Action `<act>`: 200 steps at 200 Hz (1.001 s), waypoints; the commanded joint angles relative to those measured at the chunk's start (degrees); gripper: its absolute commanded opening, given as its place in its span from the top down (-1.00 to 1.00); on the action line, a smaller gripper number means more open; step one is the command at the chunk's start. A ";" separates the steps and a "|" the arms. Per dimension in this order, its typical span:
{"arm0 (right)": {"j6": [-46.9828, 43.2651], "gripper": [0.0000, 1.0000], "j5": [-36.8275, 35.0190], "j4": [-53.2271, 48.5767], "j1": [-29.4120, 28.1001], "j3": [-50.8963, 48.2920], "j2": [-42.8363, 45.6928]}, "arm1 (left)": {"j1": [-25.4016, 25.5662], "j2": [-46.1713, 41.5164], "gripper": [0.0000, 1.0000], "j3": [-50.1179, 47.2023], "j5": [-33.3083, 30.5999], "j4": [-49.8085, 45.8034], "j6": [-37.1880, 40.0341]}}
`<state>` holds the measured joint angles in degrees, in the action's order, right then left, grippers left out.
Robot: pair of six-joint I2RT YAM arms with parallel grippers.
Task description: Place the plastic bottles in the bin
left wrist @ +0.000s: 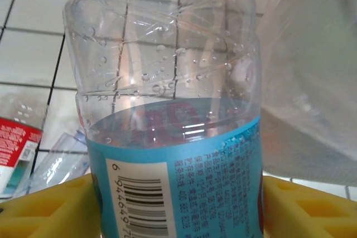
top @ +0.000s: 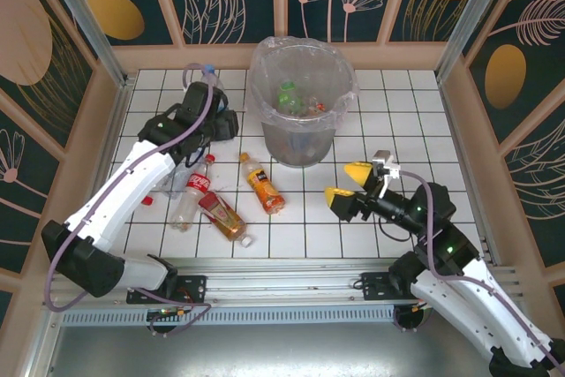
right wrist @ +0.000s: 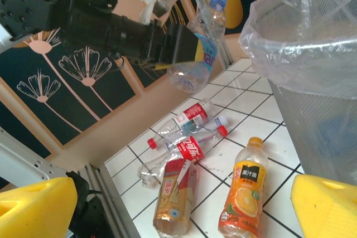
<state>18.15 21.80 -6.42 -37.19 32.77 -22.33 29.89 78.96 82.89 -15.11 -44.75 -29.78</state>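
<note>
Plastic bottles are in three places: one gripped, some in the bin, and the rest loose on the bench.

The blue-label bottle (left wrist: 173, 154) is pinched between the left fingers (left wrist: 50, 213). A yellow pad sits on either side of the label, and the barcode faces the wrist camera. Its clear upper body is beaded with droplets. In the top view the bottle (top: 212, 81) is held off the bench (top: 397, 130) toward the far left corner. Its blue cap is up, and it sits just left of the bin (top: 300, 143). In the right wrist view it (right wrist: 203, 43) is tilted, cap high and base low, clear of the bin's bag.

The bin stands upright near the middle of the far edge, with its clear liner folded over the rim. A few bottles lie inside, including one with a green label (top: 287, 94).

Three bottles lie flat on the left half of the bench, toward the near edge:
- the orange juice bottle (top: 263, 187)
- the brown-label bottle (top: 222, 216)
- the red-label cola bottle (top: 192, 187)

The cola and brown-label bottles appear to touch. The orange juice bottle lies apart on their right, nearer the bin. Two more clear bottles (right wrist: 192, 118) lie side by side behind the cola bottle, partly under the left arm.

The right fingers (top: 357, 169) are spread wide and empty. They hover over the right half of the bench, near the bin's right side.
</note>
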 commanded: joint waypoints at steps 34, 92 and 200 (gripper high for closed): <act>-0.57 -0.97 -4.06 -2.34 -0.32 0.88 0.83 | -0.45 7.26 -0.33 20.36 3.88 -9.17 4.11; 0.02 -0.95 -8.46 -4.05 -0.34 1.06 1.92 | -0.28 17.31 -0.37 35.24 13.24 -9.81 3.04; 1.44 -0.93 -8.40 -3.81 -0.32 0.02 2.66 | 3.45 26.64 -0.41 40.18 27.13 1.20 -3.76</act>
<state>18.48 14.37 -10.92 -37.19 32.77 -20.60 32.18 103.92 121.21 8.93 -46.41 -31.77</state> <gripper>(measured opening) 0.968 0.706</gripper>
